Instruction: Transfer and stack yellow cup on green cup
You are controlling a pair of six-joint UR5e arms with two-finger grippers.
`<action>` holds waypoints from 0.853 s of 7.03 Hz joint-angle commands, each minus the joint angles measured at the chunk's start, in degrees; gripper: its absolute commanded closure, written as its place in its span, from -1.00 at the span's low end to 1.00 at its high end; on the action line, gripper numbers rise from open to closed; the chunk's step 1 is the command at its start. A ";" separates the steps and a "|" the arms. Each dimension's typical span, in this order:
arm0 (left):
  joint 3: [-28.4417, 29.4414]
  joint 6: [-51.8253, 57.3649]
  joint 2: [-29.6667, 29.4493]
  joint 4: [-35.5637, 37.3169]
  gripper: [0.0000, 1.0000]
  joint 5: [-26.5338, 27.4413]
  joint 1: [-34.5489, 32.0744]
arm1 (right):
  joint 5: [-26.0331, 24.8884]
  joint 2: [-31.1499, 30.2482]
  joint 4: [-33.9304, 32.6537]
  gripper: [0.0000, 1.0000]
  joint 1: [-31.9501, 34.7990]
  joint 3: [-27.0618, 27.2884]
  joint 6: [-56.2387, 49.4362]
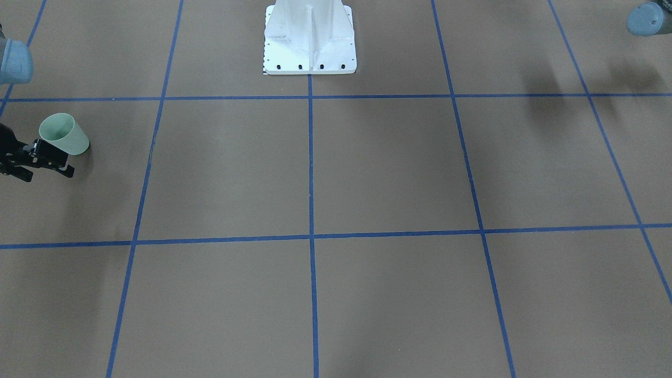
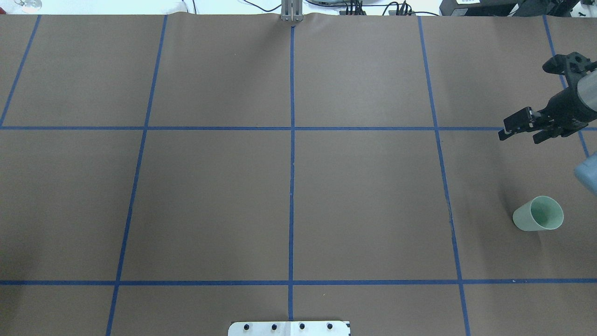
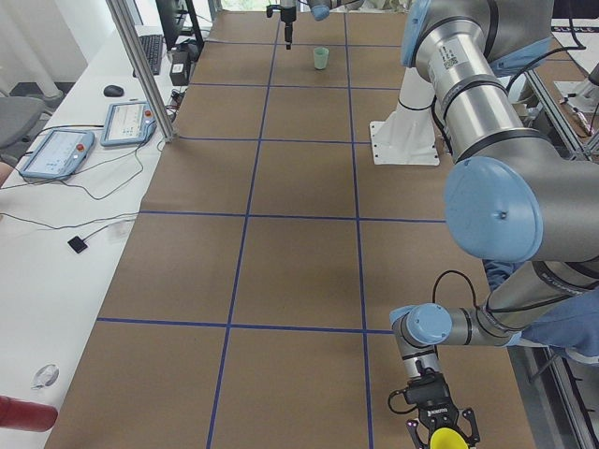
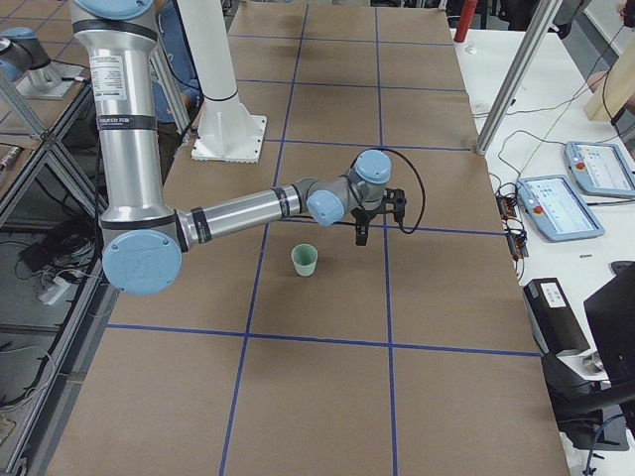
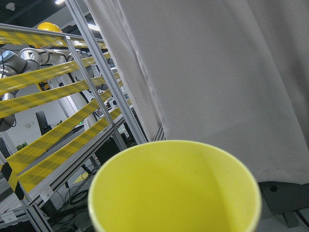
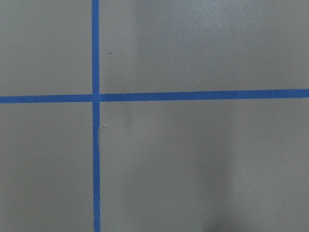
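The yellow cup (image 5: 176, 193) sits at the left gripper (image 3: 440, 434); I cannot tell its grip. The right gripper (image 2: 517, 134) hangs spread and empty near the green cup (image 2: 538, 213). A handover seems next.

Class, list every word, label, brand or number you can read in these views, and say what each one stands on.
No text is clear enough to quote.
On the right arm, a printed band: too small to read.
On the left arm, a printed band: blurred.
On the metal frame, white tags: too small to read.
On the teach pendant, screen text: unreadable.
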 commanded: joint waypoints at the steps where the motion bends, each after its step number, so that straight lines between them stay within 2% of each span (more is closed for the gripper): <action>1: -1.29 -2.55 -1.31 -1.58 1.00 8.26 -1.24 | -0.12 0.39 0.01 -1.00 0.06 -0.33 0.02; 2: -3.38 -2.03 -1.40 -2.82 1.00 15.63 -1.77 | -0.12 0.39 0.01 -1.00 0.06 -0.16 0.02; 4: -4.10 0.70 -1.49 -3.00 1.00 26.80 -3.62 | -0.12 0.31 0.01 -1.00 0.06 -0.33 0.11; 5: -4.98 1.48 -1.84 -5.09 1.00 29.30 -3.97 | -0.03 0.22 -0.08 -1.00 0.14 -0.42 0.11; 6: -4.99 5.84 -4.80 -4.85 1.00 33.85 -4.15 | 0.06 0.22 -0.08 -1.00 0.14 -0.42 0.11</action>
